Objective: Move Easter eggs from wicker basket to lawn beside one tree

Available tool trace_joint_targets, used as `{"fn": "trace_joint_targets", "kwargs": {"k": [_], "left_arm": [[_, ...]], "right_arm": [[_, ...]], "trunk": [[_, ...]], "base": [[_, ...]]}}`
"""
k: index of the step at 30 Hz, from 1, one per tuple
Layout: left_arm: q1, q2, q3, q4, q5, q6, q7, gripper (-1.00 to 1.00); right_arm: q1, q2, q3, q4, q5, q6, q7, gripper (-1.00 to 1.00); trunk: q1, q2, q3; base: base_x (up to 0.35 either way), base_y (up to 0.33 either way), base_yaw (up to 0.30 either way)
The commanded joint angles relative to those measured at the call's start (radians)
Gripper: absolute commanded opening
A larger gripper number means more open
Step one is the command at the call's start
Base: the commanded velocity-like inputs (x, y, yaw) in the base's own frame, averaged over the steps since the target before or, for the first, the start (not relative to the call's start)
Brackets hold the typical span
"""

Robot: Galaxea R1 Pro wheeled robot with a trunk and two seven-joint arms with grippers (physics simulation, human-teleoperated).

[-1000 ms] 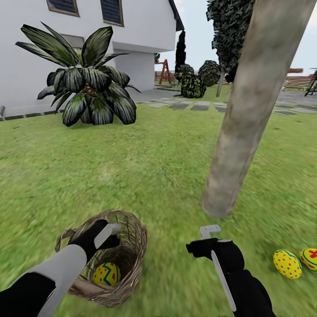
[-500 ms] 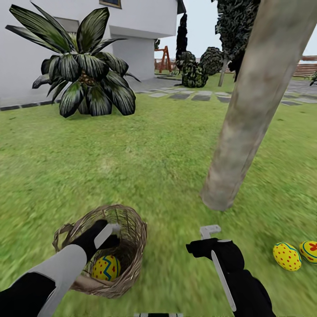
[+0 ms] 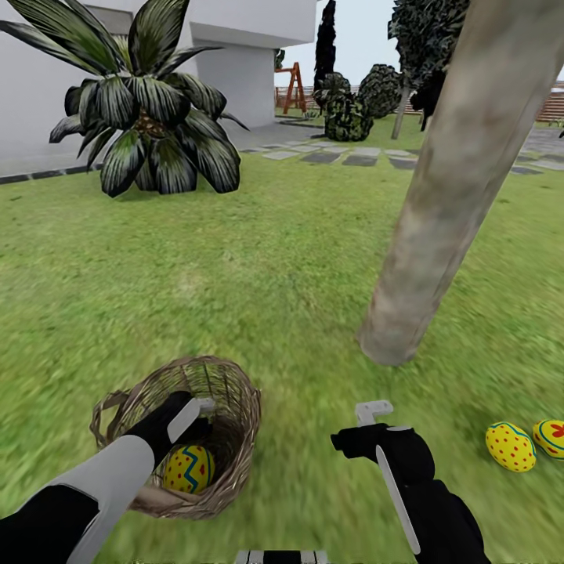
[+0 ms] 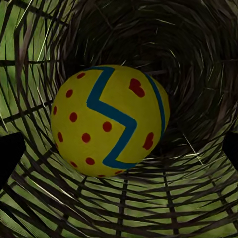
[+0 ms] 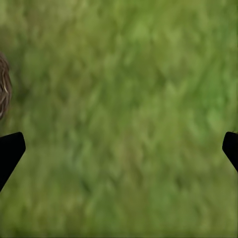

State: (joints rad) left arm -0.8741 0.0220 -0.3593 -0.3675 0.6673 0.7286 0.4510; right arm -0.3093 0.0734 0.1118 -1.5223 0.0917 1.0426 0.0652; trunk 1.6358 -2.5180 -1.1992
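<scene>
The wicker basket (image 3: 235, 407) lies tilted on the lawn (image 3: 258, 258) at the lower left. One yellow Easter egg (image 3: 188, 468) with a blue zigzag and red dots rests inside it. My left gripper (image 3: 200, 417) reaches into the basket's mouth, open, just above that egg. In the left wrist view the egg (image 4: 109, 121) sits close between the spread fingertips (image 4: 10, 153), untouched. Two more Easter eggs (image 3: 511, 446) (image 3: 551, 437) lie on the grass to the right of the tree (image 3: 446, 196). My right gripper (image 3: 370, 419) hovers open over bare grass (image 5: 129, 114).
A broad-leaved palm bush (image 3: 149, 117) stands at the back left before the white house (image 3: 31, 94). Grey stepping stones (image 3: 345, 157) and dark bushes (image 3: 348, 117) lie beyond. The tree's base (image 3: 388, 345) rises just ahead of my right arm.
The whole view has shifted, the scene sliding upward while both arms keep their place in the picture. The basket and its egg now sit closer under my left gripper.
</scene>
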Motion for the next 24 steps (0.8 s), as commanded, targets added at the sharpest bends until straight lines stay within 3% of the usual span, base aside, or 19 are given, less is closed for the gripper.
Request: {"fn": "trace_joint_targets", "kwargs": {"k": [1, 19, 24], "left_arm": [[0.000, 0.001, -0.007, -0.002, 0.011, 0.003, 0.008, 1.00], [0.000, 0.001, -0.007, -0.002, 0.011, 0.003, 0.008, 1.00], [0.000, 0.001, -0.007, -0.002, 0.011, 0.003, 0.008, 1.00]], "right_arm": [[-0.001, 0.000, 0.000, -0.001, 0.010, 0.005, 0.007, 1.00], [-0.001, 0.000, 0.001, -0.001, 0.010, 0.005, 0.007, 1.00], [-0.001, 0.001, 0.001, -0.001, 0.010, 0.005, 0.007, 1.00]], "trunk": [[0.000, -0.001, -0.005], [0.008, -0.005, -0.074], [0.008, -0.005, -0.074]], "base": [[0.000, 0.000, 0.000], [0.000, 0.000, 0.000], [0.000, 0.000, 0.000]]}}
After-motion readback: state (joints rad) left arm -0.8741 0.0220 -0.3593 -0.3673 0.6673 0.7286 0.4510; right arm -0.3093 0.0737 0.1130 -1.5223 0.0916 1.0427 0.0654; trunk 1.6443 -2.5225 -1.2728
